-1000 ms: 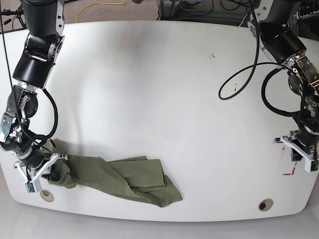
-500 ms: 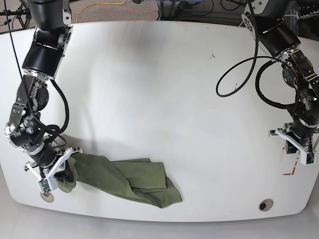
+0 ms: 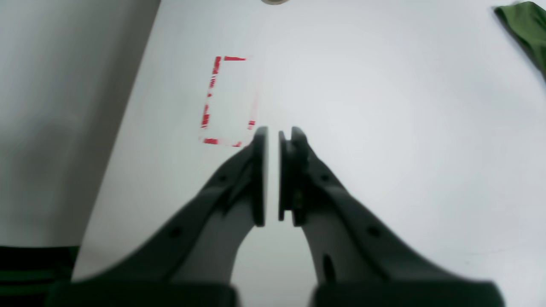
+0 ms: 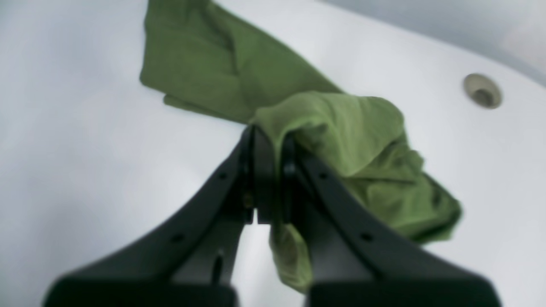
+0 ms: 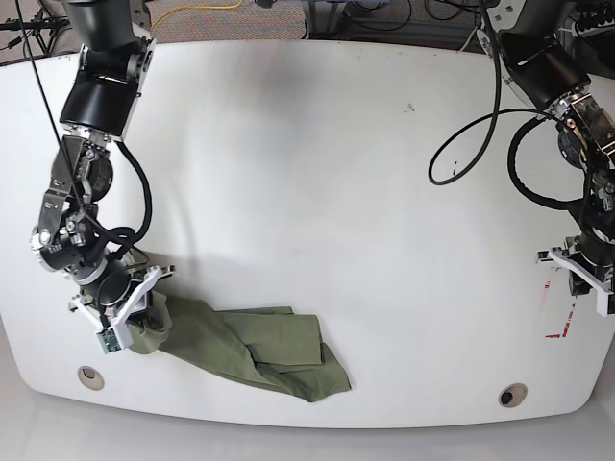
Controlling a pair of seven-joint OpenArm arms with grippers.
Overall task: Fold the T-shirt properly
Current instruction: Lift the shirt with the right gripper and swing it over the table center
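At the tabletop's (image 5: 288, 173) front edge we see the shirt (image 5: 259, 348) lying bunched, one end lifted and clamped in our right gripper (image 4: 266, 140), left gripper (image 3: 273, 136) well apart, nearly closed on nothing, beside red marks (image 3: 226, 100).

Table (image 5: 317, 173) bare across middle and far side: wide passage. Shirt (image 5: 250, 346) bunched along near-left edge, the only obstacle. Cable (image 5: 471, 154) loops over right side.
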